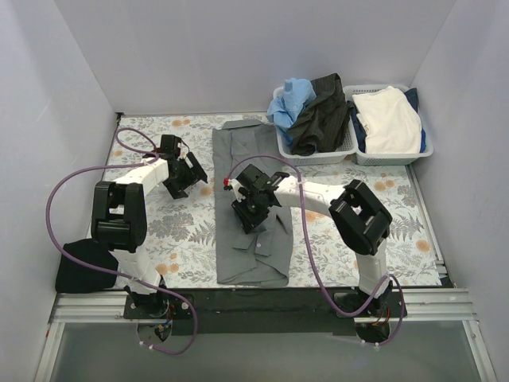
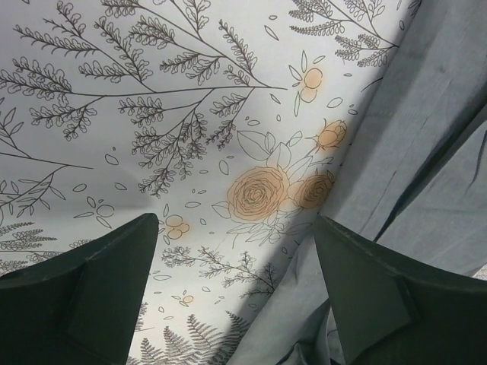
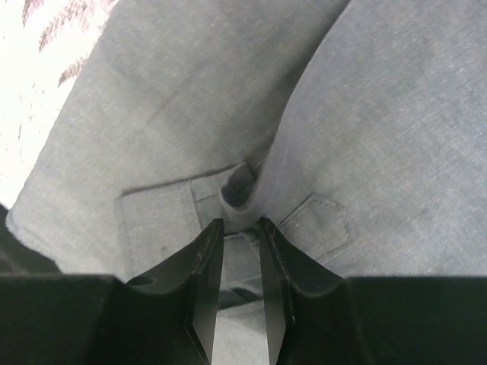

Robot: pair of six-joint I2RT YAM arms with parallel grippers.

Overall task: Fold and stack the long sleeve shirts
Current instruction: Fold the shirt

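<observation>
Grey shirt (image 1: pixel 256 259) laid lengthwise on the tablecloth (image 2: pixel 152 114), under the right gripper (image 3: pixel 240 226).
A raised fold is pinched between the right jaws (shown only by that wrist view); farther off, the left gripper (image 2: pixel 236 228) hangs beside the shirt's edge, jaws spread wide. Soft, limp, light cloth is judged; edges are best taken.

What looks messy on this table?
A black cloth sits neatly folded at the near left corner, partly off the flowery mat. But in the left basket, blue cloth and dark cloth hang over the rim. The grey shirt lies long in the middle.
</observation>
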